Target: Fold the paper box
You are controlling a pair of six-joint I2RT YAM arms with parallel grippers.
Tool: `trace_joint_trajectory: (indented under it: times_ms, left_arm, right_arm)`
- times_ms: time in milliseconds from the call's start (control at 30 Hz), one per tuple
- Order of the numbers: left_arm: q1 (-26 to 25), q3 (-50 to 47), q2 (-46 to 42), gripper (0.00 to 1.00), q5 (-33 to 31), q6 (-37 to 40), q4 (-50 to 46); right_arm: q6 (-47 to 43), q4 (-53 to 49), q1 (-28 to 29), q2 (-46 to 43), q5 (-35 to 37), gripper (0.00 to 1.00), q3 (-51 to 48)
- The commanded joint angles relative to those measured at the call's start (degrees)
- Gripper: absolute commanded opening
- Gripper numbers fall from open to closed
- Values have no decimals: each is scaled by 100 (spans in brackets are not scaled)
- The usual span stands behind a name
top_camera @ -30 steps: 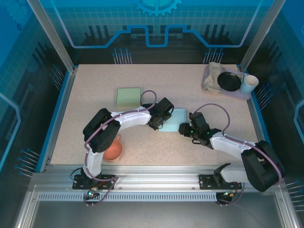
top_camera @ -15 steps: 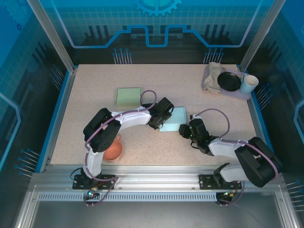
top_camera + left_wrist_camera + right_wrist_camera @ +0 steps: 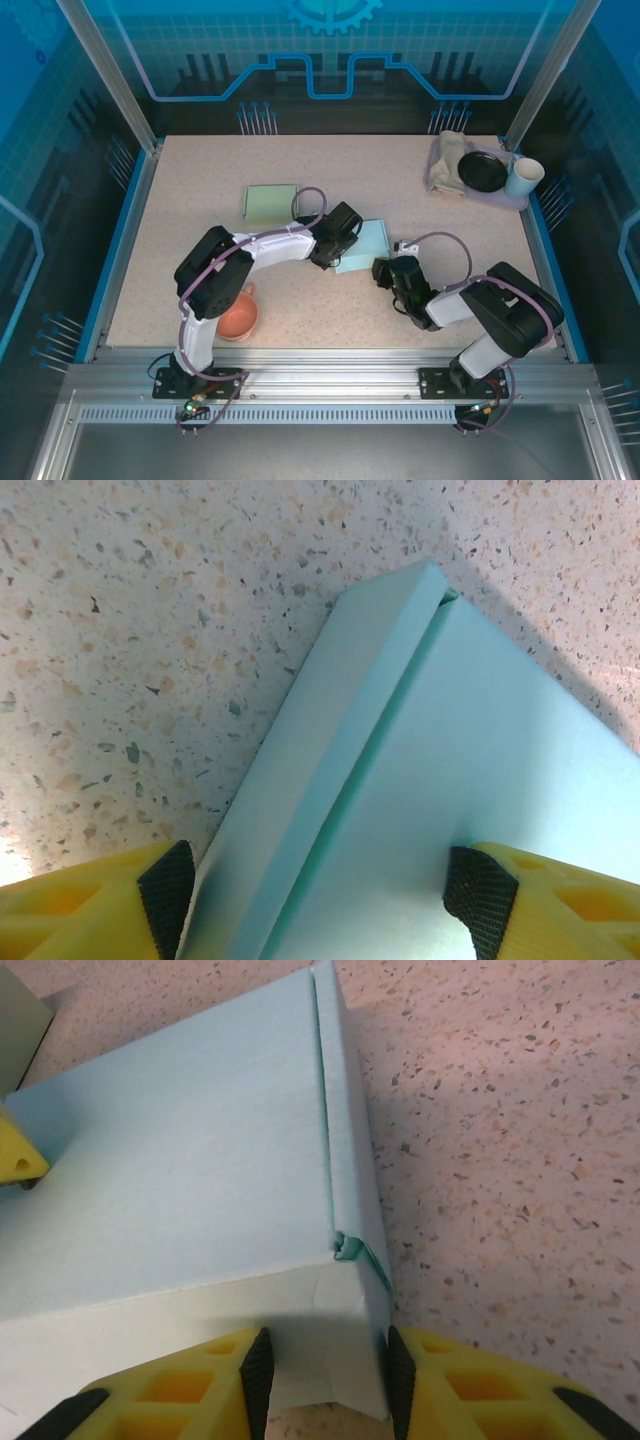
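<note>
At the middle of the speckled table [image 3: 200, 180], seen from above, the left arm [image 3: 260, 250] reaches in from 8 o'clock and the right arm [image 3: 500, 310] curls in from 4 o'clock. They meet at the pale blue paper box [image 3: 368, 240], which lies flat just toward 3 o'clock of centre.

A flat green box [image 3: 271, 203] lies at the paper box's 10 o'clock and a pink bowl [image 3: 238, 318] sits near the edge at 8 o'clock. A tray [image 3: 497, 201] of dishes fills the 2 o'clock corner. All are well clear of the work.

The left gripper [image 3: 322, 890] stands at the paper box's 9 o'clock side with its jaws wide apart. One pad [image 3: 165, 880] is outside the folded-up side wall and the other is over the top panel. It probably straddles the wall to steady that crease rather than to lift; I cannot tell whether either pad presses.

The right gripper [image 3: 325, 1375] is at the paper box's near end, its pads [image 3: 256, 1370] part open at the end wall by the corner. Just above that corner a small tuck tab [image 3: 347, 1247] pokes out of the seam. The gripper likely pushes this end closed so the tab seats.
</note>
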Motion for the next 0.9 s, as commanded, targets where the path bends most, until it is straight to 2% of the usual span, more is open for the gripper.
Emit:
trace_joint_trajectory:
  times_ms: [0, 100, 233, 400, 567, 733, 867]
  left_arm:
    - [-102, -224, 422, 77, 687, 130, -829]
    - [-118, -39, 407, 78, 770, 162, -1007]
    - [-141, 14, 311, 79, 611, 147, -1166]
    - [-138, -27, 264, 79, 433, 74, -1239]
    - [-153, 20, 317, 79, 462, 25, -1219]
    - [-195, 128, 359, 79, 513, 12, -1262]
    - [-209, 235, 365, 79, 440, -7, -1479]
  right_arm:
    - [148, -241, 136, 171, -138, 38, -45]
    - [228, -391, 176, -78, -181, 38, -46]
    - [285, -899, 232, -829, -346, 38, -74]
    - [117, -2320, 264, -2032, -495, 39, 224]
    - [51, -2939, 253, -2856, -661, 39, 363]
    - [-52, -3673, 157, -3058, -578, 40, 565]
    - [39, -4047, -258, -2947, -658, 51, 670]
